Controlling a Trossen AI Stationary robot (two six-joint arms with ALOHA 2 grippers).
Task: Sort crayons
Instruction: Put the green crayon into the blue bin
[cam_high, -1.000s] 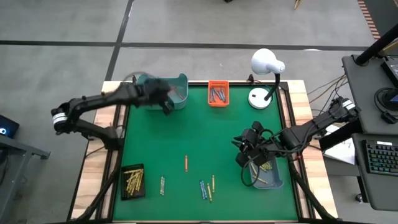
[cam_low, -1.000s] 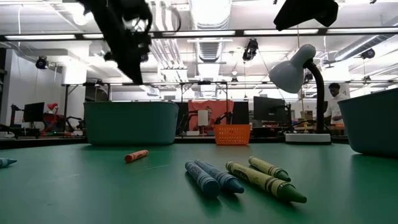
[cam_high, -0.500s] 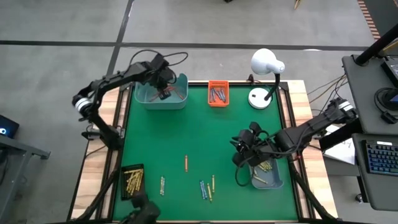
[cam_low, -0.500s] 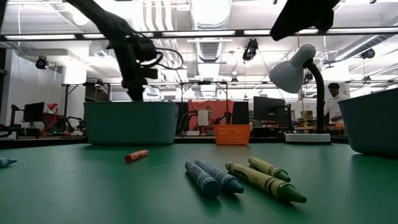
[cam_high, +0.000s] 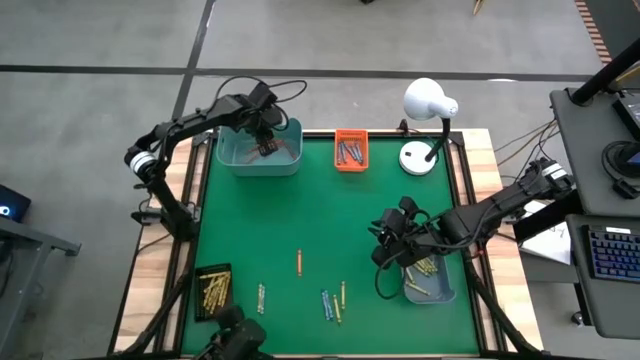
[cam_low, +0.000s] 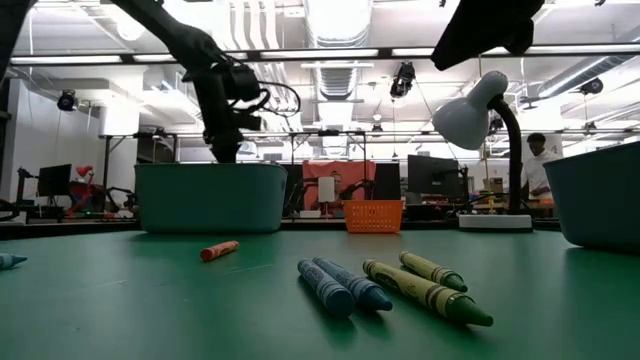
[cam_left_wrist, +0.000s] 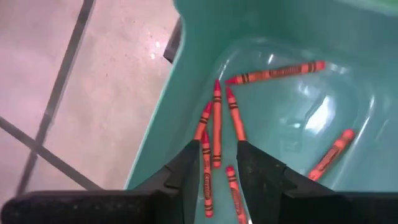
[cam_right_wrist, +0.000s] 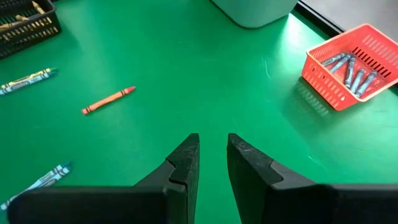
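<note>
I've got the left gripper hanging inside the teal bin at the far left corner of the table. Its fingers stand apart with a gap between them, nothing pinched. Directly past the tips lie orange crayons on the bin floor: three side by side straight ahead, one lying crosswise beyond them, another off to the right.

Right gripper sits over the green mat, just beside the second teal bin at the near right, which holds yellowish crayons. Its fingers are parted a little and empty.

Ahead of the right gripper a single orange crayon lies loose on the mat; a blue one is near the fingers, and another blue-and-yellow one sits farther out. Orange basket with blue-grey crayons is well ahead to the other side. Black tray with gold crayons is at the near left corner. In the low view, two blue and two green crayons lie together on the mat. White lamp stands at the far right.
</note>
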